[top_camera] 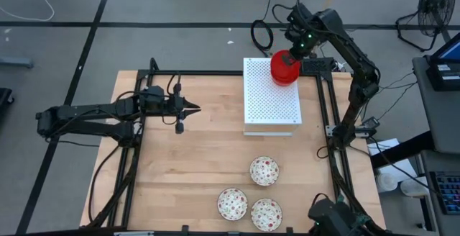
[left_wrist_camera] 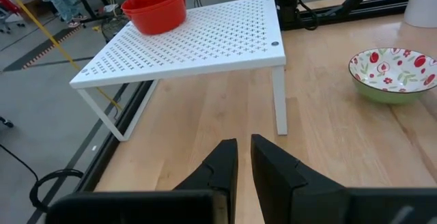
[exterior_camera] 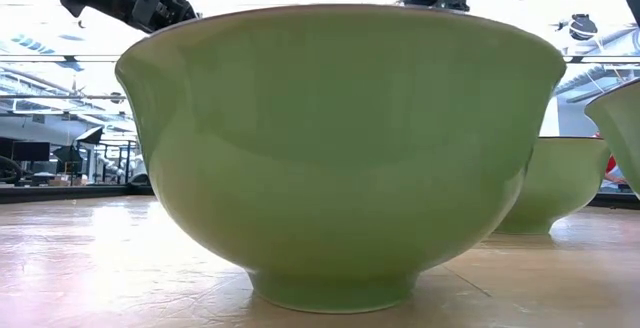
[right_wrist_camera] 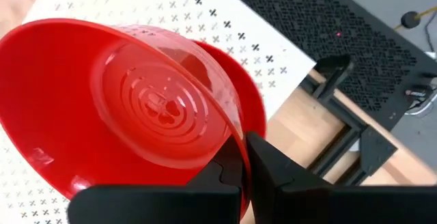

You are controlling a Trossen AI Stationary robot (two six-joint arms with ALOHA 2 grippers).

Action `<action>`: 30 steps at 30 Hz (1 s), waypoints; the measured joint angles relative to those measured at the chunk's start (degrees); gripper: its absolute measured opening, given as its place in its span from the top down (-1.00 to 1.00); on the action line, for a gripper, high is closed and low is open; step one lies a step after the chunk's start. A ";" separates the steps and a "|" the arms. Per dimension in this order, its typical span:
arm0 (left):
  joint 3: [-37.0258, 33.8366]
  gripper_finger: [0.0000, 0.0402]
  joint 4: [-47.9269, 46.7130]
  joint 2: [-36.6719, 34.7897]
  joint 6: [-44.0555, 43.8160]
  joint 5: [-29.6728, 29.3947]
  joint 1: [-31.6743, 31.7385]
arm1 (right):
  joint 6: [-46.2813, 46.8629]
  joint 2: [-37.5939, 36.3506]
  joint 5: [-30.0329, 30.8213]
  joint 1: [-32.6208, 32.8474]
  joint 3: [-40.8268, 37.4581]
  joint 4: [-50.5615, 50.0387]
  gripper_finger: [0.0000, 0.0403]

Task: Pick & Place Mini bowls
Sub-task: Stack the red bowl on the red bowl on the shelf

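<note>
right gripper is over the far right corner of the white perforated board, fingers pinched on the rim of a red bowl, one finger inside and one outside. that bowl is tilted and sits in or just above a stack of red bowls on the board (how many are in the stack i cannot tell; the left wrist view shows at least two nested).

left gripper hangs over the bare wood of the table, to the left of the board and well apart from it, holding nothing. its fingers are nearly together with only a thin slit between them.

three white bowls with red floral speckles lie on the near part of the table: one a little nearer than the board's near edge, and two more side by side close to the near edge. all upright, none touching. their outsides are pale green; in the low view one fills nearly the whole picture, with another behind it on the right.

the board stands on thin white legs, raised off the wood.
</note>
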 joint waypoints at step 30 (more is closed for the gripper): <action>0.00 0.76 0.04 0.00 0.37 0.00 0.01 | -0.24 0.00 0.10 -0.71 -5.98 -0.17 0.86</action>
